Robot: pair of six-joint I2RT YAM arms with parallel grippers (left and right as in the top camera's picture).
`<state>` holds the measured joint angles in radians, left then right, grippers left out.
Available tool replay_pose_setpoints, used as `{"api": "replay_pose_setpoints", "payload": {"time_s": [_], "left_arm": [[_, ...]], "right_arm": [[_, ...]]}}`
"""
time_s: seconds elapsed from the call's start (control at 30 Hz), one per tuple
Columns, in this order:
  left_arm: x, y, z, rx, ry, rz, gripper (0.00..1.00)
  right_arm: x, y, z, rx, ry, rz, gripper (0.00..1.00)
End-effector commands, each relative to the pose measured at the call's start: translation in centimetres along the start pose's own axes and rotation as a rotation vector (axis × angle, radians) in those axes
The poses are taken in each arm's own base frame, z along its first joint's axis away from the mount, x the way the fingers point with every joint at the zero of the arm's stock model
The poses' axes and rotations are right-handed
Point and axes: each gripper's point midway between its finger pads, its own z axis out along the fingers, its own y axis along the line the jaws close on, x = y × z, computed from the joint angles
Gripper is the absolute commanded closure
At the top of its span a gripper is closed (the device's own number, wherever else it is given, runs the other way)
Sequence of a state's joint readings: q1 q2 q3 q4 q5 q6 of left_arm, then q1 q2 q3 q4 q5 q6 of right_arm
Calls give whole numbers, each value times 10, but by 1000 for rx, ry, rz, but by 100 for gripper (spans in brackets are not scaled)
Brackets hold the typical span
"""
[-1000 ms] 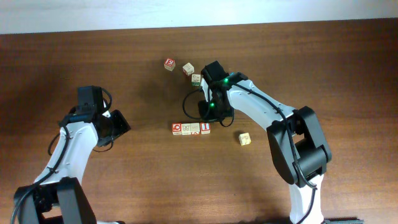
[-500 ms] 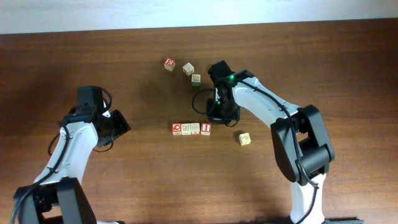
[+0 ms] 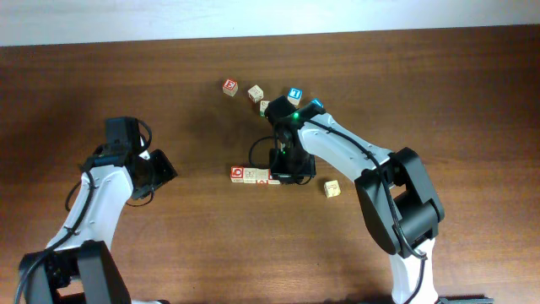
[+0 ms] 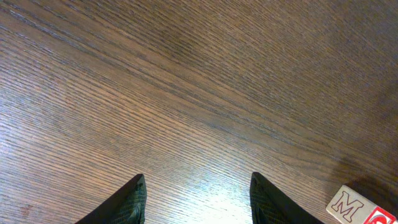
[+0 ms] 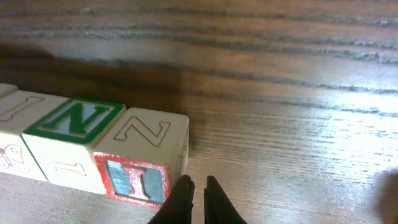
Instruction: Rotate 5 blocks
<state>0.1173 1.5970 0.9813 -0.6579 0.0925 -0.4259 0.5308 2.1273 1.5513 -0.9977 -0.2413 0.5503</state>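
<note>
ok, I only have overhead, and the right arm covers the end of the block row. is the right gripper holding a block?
Observer: No. The right wrist view shows the right gripper shut on nothing, its tips just off the near corner of the end block, not around it.
Operator: which faces on that block?
Observer: Z on top, and a pale reddish I on blue in a red frame on the side facing the wrist camera.
Operator: and the left gripper?
Observer: The left gripper is open over bare table, with a block with an M at the corner of its view.
</note>
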Motion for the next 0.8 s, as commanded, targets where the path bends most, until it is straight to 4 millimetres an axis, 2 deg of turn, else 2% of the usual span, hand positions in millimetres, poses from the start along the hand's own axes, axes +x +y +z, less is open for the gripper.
{"api": "replay_pose_setpoints", "payload": {"time_s": [0.0, 0.13, 0.23, 0.37, 0.43, 0.5, 0.57, 0.6, 0.67, 0.7, 0.73, 0.77], "left_arm": [[3, 3, 3, -11, 13, 13, 49], [4, 4, 3, -11, 15, 12, 49], [4, 4, 3, -11, 14, 12, 48], [3, 3, 3, -10, 13, 12, 48], [3, 4, 3, -11, 13, 13, 50], [2, 4, 3, -13, 8, 13, 50], [1, 3, 3, -10, 1, 14, 50], [0, 3, 3, -9, -2, 14, 50], [0, 3, 3, -8, -2, 14, 50], [-1, 2, 3, -8, -3, 14, 50], [-1, 2, 3, -6, -5, 14, 50], [-1, 2, 3, -7, -6, 14, 49]], "right_arm": [[-5, -2, 3, 8, -20, 11, 91], [-14, 2, -1, -10, -47, 2, 95], [-24, 5, -23, -25, -62, -24, 95], [-21, 1, -70, -7, -36, -53, 91], [-12, -4, -112, -6, -45, -93, 82], [-2, -9, -141, -8, -57, -110, 72], [15, -23, -171, -3, -59, -115, 62], [26, -37, -184, 35, -57, -94, 61], [45, -60, -196, 132, -35, -76, 47], [47, -62, -195, 141, -33, -76, 42], [46, -65, -191, 152, -29, -76, 41], [42, -71, -174, 173, -18, -74, 41]]}}
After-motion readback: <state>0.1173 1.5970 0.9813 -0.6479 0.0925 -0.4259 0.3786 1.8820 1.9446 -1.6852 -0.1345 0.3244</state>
